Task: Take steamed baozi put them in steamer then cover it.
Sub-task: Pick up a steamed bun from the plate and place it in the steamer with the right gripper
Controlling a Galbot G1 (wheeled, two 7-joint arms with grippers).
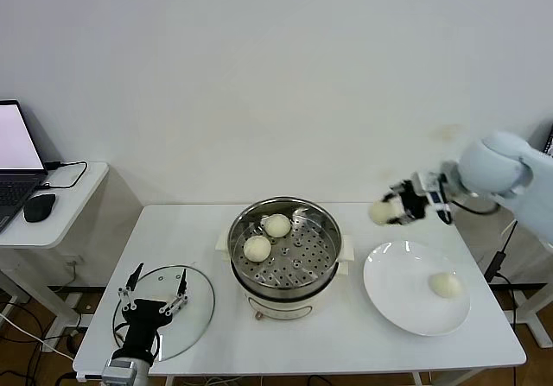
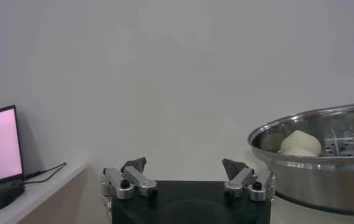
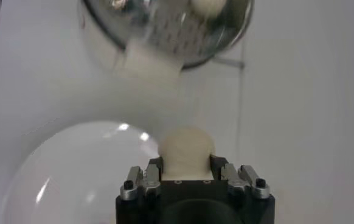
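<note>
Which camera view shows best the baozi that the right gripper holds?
The right wrist view: the held baozi fills the centre, between the right gripper fingers. The head view shows it small, above the table. The left wrist view misses it.

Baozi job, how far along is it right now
Two baozi sit in the steamer. The right gripper holds a third baozi in the air above the table. One baozi remains on the plate. The cover lies on the table under the open left gripper.
</note>
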